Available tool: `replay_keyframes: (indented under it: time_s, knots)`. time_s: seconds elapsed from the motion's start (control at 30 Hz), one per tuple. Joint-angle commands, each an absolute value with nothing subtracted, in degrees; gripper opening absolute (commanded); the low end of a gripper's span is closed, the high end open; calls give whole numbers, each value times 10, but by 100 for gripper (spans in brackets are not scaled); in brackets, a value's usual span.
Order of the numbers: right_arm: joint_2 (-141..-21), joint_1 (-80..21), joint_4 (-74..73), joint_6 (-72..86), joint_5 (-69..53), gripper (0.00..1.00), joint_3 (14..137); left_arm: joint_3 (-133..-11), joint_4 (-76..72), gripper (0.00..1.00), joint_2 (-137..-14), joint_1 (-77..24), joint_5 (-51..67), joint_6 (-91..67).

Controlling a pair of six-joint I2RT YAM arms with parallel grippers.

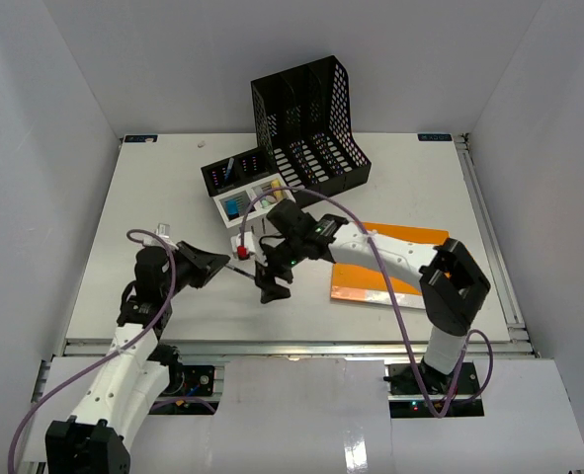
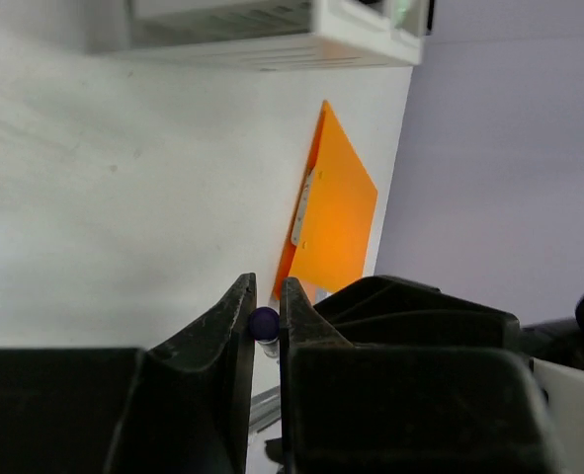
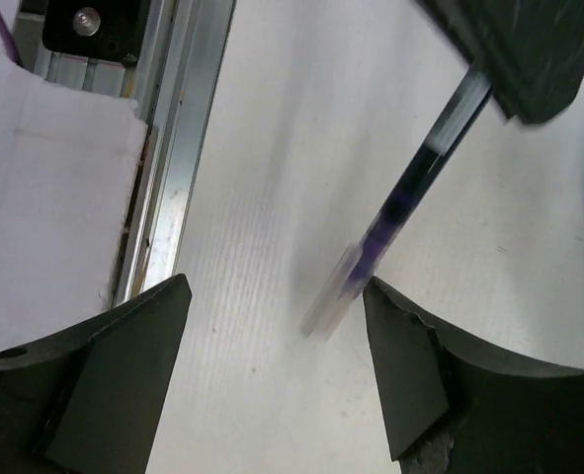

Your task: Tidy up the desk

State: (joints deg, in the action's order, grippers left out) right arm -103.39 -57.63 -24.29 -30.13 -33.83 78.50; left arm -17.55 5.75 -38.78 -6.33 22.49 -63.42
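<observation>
The white desk (image 1: 163,197) fills the top view. My left gripper (image 1: 224,265) is shut on a clear pen with purple ink (image 1: 244,273), holding it level above the desk. In the left wrist view the pen's purple end (image 2: 264,321) sits pinched between my left gripper's (image 2: 267,288) fingers. My right gripper (image 1: 272,286) is open, pointing down over the pen's free end. In the right wrist view the pen (image 3: 395,212) slants between my right gripper's (image 3: 275,296) spread fingers, close to the right finger (image 3: 410,365), not touching.
A black file rack (image 1: 306,118) stands at the back. A tray organizer (image 1: 244,193) with small items sits in front of it. An orange folder (image 1: 395,262) lies under the right arm. The desk's metal rail (image 3: 178,148) runs along the near edge.
</observation>
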Motion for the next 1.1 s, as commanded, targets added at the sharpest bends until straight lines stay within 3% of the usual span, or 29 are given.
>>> replay_keyframes:
  time_s: [0.0,0.3,0.47,1.0,1.07]
  knots:
    - [-924,-489,-364,-468,-502,76,782,-303,122,0,-415,-59,135,-523]
    - [-790,-313,-281,-455,-631,71,644,-520,63,0,-610,-59,43,-457]
    - [-770,-286,-252,-439,-646,70,624,-618,7,0,-707,-59,-54,-366]
    - [-755,-239,-250,-442,-648,70,618,-803,21,0,-954,-83,-89,-232]
    - [-756,-234,-244,-438,-630,71,616,-811,33,7,-969,-86,-82,-224]
